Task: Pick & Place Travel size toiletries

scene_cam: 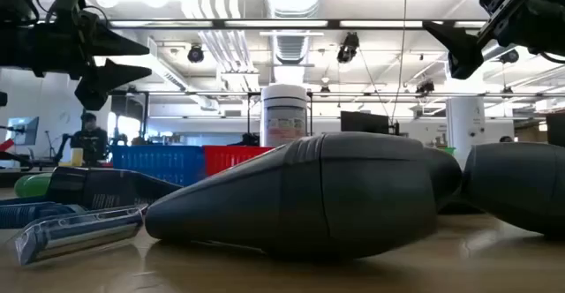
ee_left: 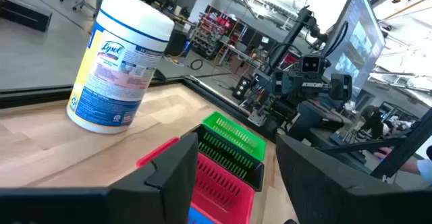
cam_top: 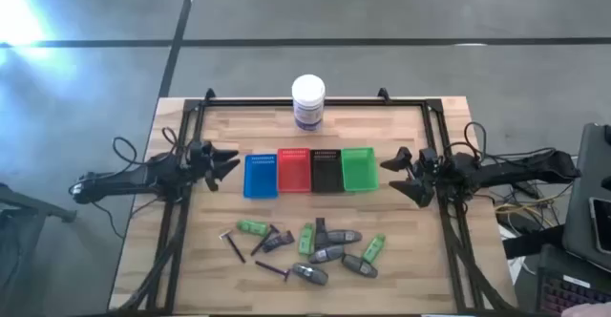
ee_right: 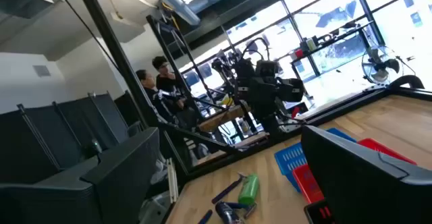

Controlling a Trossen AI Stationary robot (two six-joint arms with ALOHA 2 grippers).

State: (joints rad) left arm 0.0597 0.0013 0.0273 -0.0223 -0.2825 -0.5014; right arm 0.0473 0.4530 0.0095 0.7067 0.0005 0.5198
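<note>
Both arms idle: left gripper [cam_top: 229, 165] and right gripper [cam_top: 393, 176] hung with jaws apart, empty. Probably best: descend vertically on an outlying small green plastic tube [cam_top: 252, 227], avoiding the clustered grey oblong mini bottles [cam_top: 325, 254].

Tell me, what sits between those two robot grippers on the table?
In the high view, four small trays in a row: blue tray, red tray, black tray, green tray, between the left gripper and right gripper.

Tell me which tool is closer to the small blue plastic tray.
Left. The left tool hangs just beside the small blue plastic tray, on its outer side. The right tool is beyond the red, black and green trays.
</note>
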